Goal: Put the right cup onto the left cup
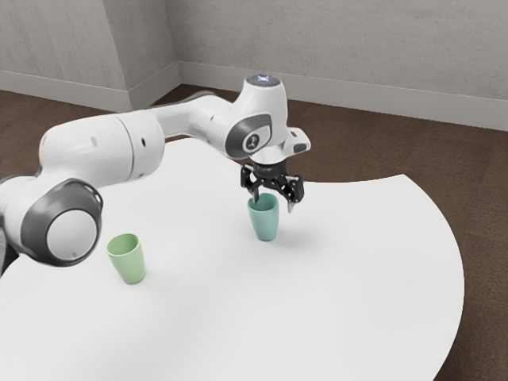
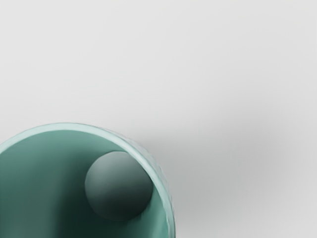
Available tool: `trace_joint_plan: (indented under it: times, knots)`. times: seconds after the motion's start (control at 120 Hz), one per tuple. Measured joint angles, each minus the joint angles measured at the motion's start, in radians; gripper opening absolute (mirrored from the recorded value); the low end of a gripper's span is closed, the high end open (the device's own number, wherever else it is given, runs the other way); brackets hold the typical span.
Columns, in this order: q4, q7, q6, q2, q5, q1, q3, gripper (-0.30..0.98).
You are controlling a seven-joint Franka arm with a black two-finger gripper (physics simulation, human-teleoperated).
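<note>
My gripper (image 1: 273,201) is right over the teal cup (image 1: 265,222) in the exterior view, its fingers apart. One fingertip overlaps the cup's rim; the other hangs beyond the cup's side toward the exterior view's right. Whether the first tip is inside the rim, I cannot tell. The teal cup stands upright with its mouth up. A green cup (image 1: 129,260) stands upright toward the exterior view's left, well apart from the teal one. Looking down in the wrist view, I see into the open mouth of the teal cup (image 2: 116,186), close under the hand.
Both cups stand on a white table (image 1: 317,302) with a curved edge. My arm reaches across above the table from the exterior view's left, passing higher than the green cup. Bare tabletop lies between the two cups.
</note>
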Motion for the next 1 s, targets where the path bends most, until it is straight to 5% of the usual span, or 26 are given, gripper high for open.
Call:
trace_joint_plan:
  times: [0.267, 0.633, 1.0]
  knots:
    - [0.014, -0.006, 0.045, 0.049, 0.009, -0.004, -0.004, 0.66]
    - [0.015, -0.008, 0.072, 0.052, 0.03, -0.011, 0.003, 0.08]
    - [0.012, 0.002, 0.068, 0.05, 0.031, -0.011, 0.015, -0.08]
